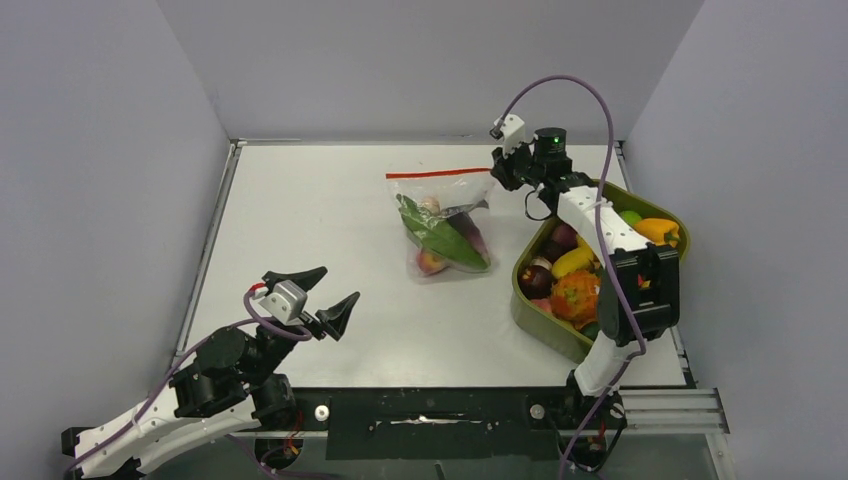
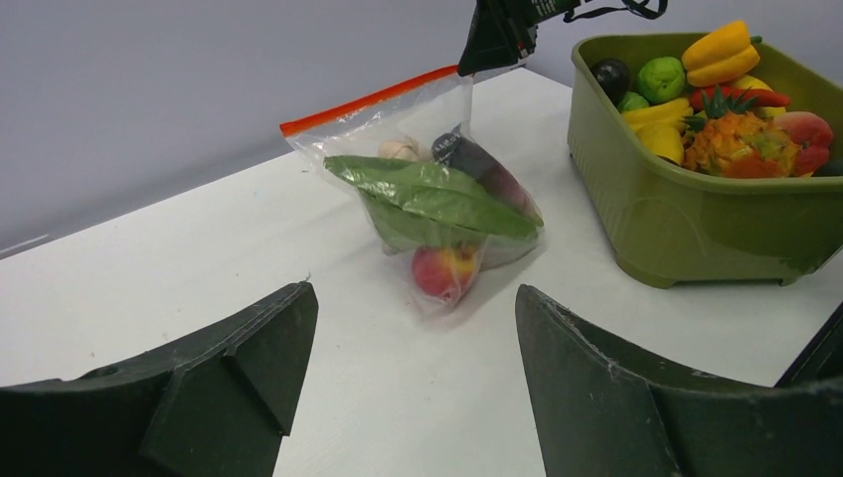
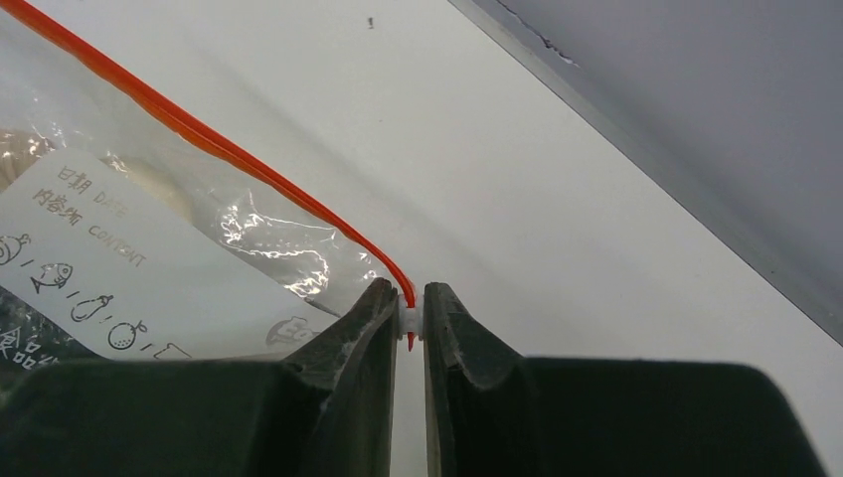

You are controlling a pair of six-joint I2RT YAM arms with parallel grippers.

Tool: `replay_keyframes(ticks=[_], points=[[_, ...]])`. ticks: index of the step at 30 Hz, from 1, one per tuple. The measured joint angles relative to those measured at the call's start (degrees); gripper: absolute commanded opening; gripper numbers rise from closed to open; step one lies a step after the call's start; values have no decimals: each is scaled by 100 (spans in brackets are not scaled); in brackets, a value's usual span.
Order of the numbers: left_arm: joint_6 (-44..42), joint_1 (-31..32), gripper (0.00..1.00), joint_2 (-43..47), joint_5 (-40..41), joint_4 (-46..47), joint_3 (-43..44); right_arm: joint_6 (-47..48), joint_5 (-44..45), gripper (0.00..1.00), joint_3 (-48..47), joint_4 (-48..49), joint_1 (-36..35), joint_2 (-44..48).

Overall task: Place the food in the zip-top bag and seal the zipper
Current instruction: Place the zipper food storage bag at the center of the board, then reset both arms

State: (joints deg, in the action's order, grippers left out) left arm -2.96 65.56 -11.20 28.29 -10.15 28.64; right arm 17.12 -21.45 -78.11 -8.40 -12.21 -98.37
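Observation:
The clear zip-top bag (image 1: 440, 225) stands on the white table, its mouth held up. Inside it lies food: a green leaf (image 2: 427, 194), a red-yellow peach (image 2: 442, 270), a dark purple piece (image 2: 477, 159) and a beige piece (image 2: 403, 149). The orange-red zipper (image 1: 440, 173) runs along the top edge. My right gripper (image 3: 410, 298) is shut on the zipper's white slider (image 3: 410, 320) at the bag's right corner. My left gripper (image 1: 338, 284) hovers open and empty over the near-left table, well short of the bag (image 2: 437, 199).
An olive-green tub (image 1: 525, 300) of more toy food (image 1: 575, 290) stands right of the bag, under my right arm. Grey walls close in the table on the left, back and right.

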Motion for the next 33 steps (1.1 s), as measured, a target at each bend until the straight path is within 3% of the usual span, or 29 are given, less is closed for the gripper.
replay_keyframes(ticks=[6, 10, 16, 17, 18, 33], points=[[9, 0, 73, -2, 0, -39, 0, -52, 101, 3, -409, 214, 380, -553], [26, 0, 73, -11, 2, -42, 0, -142, 170, 19, -590, 271, 494, -765], [63, 0, 73, -11, 68, -42, 0, -356, 197, 62, -599, 396, 498, -756], [81, 0, 73, -13, 107, -42, 0, -396, 192, 84, -584, 424, 498, -728], [98, 0, 73, -15, 142, -42, 0, -433, 179, 100, -529, 472, 492, -678], [505, 0, 74, -514, 511, -83, 164, -1703, 173, 98, 1283, 876, 260, 1864]])
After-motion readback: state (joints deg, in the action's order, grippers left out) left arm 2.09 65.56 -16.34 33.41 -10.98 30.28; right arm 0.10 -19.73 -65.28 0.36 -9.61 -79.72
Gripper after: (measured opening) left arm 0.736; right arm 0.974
